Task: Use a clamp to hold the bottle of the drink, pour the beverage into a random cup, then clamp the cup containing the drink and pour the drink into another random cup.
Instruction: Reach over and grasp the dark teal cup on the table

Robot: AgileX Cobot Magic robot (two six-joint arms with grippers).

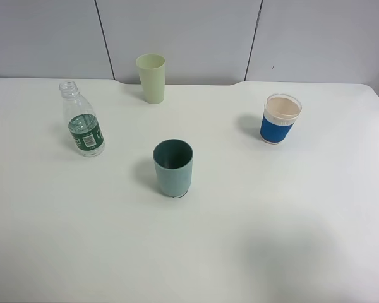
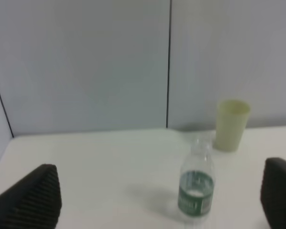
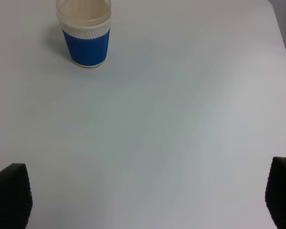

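Note:
The capless clear bottle (image 1: 83,121) with a green label stands upright at the left of the table and holds clear liquid low down. The teal cup (image 1: 173,168) stands at the middle. The blue-sleeved white cup (image 1: 280,118) stands at the right. Neither gripper shows in the exterior high view. In the left wrist view my left gripper (image 2: 157,200) is open, its black fingers (image 2: 31,200) wide apart, with the bottle (image 2: 196,193) ahead between them at a distance. In the right wrist view my right gripper (image 3: 148,200) is open, and the blue-sleeved cup (image 3: 85,32) stands far ahead.
A pale yellow-green cup (image 1: 151,77) stands at the back near the wall; it also shows in the left wrist view (image 2: 231,125) behind the bottle. The white table (image 1: 290,233) ends at grey wall panels behind. Its right edge shows in the right wrist view.

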